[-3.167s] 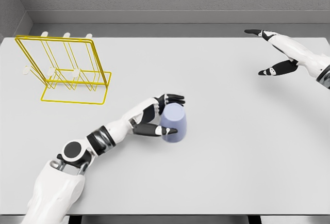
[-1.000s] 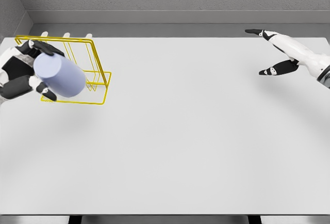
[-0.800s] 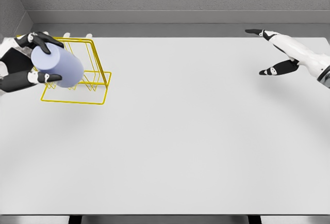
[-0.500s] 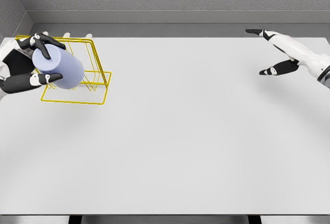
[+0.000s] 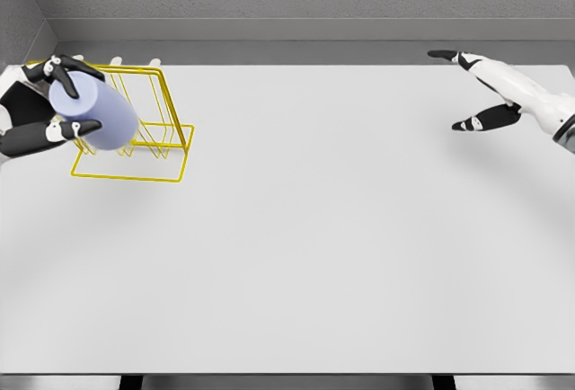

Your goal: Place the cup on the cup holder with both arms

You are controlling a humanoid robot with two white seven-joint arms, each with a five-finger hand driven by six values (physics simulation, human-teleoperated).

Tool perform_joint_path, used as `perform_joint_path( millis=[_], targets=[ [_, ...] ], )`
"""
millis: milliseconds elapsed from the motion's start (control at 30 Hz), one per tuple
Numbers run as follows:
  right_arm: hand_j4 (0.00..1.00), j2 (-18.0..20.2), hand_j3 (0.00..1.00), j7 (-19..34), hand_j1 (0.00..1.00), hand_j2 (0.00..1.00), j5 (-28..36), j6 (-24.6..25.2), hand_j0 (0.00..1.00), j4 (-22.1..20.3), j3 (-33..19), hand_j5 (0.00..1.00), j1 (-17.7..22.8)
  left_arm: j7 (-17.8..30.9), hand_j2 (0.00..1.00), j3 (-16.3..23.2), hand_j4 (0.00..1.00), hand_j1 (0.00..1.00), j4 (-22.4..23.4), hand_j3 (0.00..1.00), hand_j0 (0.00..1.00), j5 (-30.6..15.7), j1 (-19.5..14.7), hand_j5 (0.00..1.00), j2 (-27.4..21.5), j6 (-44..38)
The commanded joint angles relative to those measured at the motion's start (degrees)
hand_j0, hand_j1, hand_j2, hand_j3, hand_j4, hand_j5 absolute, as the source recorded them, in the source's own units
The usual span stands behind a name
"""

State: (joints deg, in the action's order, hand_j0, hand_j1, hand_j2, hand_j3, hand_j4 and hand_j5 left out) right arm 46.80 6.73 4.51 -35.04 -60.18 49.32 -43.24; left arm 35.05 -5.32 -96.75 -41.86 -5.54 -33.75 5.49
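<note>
The cup (image 5: 92, 111) is clamped in the left hand (image 5: 40, 116), now tilted further and raised over the cup holder (image 5: 135, 138) pegs; seating is judged imminent; the right hand (image 5: 481, 89) stays splayed, well apart from the holder.

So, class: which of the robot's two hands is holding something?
The left hand, at the picture's left edge: its fingers wrap the lilac cup over the yellow cup holder. The right hand, far right, is spread open and holds nothing.

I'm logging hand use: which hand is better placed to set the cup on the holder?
Left. The left hand already grips the cup tilted over the yellow cup holder; the right hand is open, far across the table.
</note>
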Motion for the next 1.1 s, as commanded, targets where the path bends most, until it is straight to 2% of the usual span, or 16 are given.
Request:
perform_joint_path(
  millis=[0,300,400,467,533,767,867,1067],
  targets=[
    [1.00,0.05,1.00,0.03,1.00,1.00,0.41,0.04,1.00,-0.03,-0.10,1.00,0.00,-0.05,0.26,0.04,0.26,0.26,0.42,0.26,0.26,-0.33,-0.09,0.26,0.09,-0.04],
    [1.00,0.05,1.00,-0.05,1.00,1.00,0.33,0.04,1.00,-0.03,-0.11,1.00,0.00,-0.05,0.26,0.75,0.26,0.26,0.42,0.26,0.26,0.11,-3.25,0.26,3.43,-1.27],
    [1.00,0.05,1.00,-0.05,1.00,1.00,0.32,0.04,1.00,-0.03,-0.11,1.00,0.00,-0.05,0.26,0.84,0.26,0.26,0.42,0.26,0.26,3.10,-3.43,0.26,6.32,-1.98],
    [1.00,0.05,1.00,-0.05,1.00,1.00,0.32,0.04,1.00,2.17,-0.28,1.00,-0.09,-0.05,0.26,0.92,0.26,0.26,0.42,0.26,0.26,3.71,-3.43,0.26,6.77,-2.68],
    [1.00,-0.04,1.00,-0.05,1.00,1.00,0.32,0.04,1.00,2.26,-0.37,1.00,-0.18,-0.05,0.26,1.63,0.26,0.26,0.86,0.26,0.26,3.71,-3.60,0.26,6.77,-2.77],
    [1.00,0.31,1.00,-0.05,1.00,1.00,0.32,0.04,1.00,2.08,-0.37,1.00,-0.18,-0.05,0.26,1.71,0.26,0.26,-0.02,0.26,0.26,3.54,-2.11,0.26,6.77,-2.68],
    [1.00,0.31,1.00,-0.05,1.00,1.00,0.24,0.04,1.00,1.73,-0.28,1.00,-0.18,-0.05,0.26,3.38,0.26,0.26,-0.19,0.26,0.26,3.54,-1.93,0.26,7.56,-2.59],
    [1.00,0.40,1.00,-0.14,1.00,1.00,0.24,0.04,1.00,1.64,-0.11,1.00,-0.18,-0.05,0.26,2.86,0.26,0.26,-0.89,0.26,0.26,3.45,-0.97,0.26,7.47,-2.59]
  ],
)
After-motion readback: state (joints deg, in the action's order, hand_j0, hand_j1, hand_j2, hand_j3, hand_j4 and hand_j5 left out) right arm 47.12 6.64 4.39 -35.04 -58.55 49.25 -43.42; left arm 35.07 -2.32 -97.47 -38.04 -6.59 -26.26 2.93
